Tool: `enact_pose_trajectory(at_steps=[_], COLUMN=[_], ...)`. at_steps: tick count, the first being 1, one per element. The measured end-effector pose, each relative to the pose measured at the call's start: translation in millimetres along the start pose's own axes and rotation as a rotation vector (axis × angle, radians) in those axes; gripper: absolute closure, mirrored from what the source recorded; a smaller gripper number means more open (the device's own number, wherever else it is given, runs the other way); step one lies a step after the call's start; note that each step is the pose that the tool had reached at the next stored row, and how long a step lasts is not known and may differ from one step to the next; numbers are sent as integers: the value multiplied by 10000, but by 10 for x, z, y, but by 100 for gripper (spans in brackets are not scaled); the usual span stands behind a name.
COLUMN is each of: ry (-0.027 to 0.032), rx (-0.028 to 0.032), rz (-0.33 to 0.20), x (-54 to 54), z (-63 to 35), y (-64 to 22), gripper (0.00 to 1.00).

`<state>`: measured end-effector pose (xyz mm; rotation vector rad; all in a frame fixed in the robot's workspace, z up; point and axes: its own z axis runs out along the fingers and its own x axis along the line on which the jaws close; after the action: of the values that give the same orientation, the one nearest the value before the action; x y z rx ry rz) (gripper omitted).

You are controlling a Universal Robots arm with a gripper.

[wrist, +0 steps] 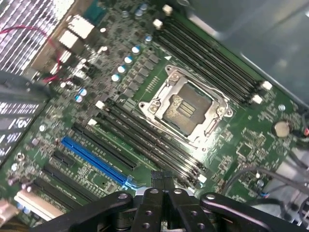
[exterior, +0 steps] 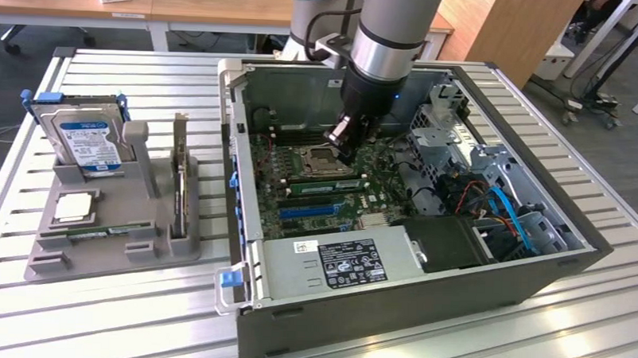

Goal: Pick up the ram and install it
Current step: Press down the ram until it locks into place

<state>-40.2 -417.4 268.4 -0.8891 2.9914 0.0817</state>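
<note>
Findings, exterior view taken as the clock face.

1. The gripper (exterior: 344, 148) hangs inside the open computer case (exterior: 400, 309), just over the circuit board. Its tip is at about three o'clock from the processor socket (exterior: 317, 159). In the wrist view the gripper (wrist: 163, 176) has its fingers pressed together with nothing visible between them.

2. The fingertips sit low by the end of the memory slots (wrist: 145, 140), which run between the socket (wrist: 186, 108) and the blue slot (wrist: 96, 162). Judgement: the arm is placed there because that bank is where a memory stick belongs.

3. A thin green stick, taken to be the ram (exterior: 105, 231), stands on its long edge in the front channel of the grey holder (exterior: 115, 255). The holder rests on the slatted table (exterior: 102, 315) at nine o'clock from the case, well apart from the gripper. The channel keeps the stick square for a pinch on its flat faces.

4. A green strip at six o'clock from the socket is a seated stick.

5. The holder also props a hard drive (exterior: 87, 143) and an expansion card (exterior: 179, 166) upright.
</note>
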Motion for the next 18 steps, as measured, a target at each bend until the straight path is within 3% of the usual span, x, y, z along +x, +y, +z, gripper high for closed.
enact_pose_trajectory(at_steps=[18], ry=[-138], rx=[104], rz=[3077], x=[0], z=[12], y=[0], gripper=[90])
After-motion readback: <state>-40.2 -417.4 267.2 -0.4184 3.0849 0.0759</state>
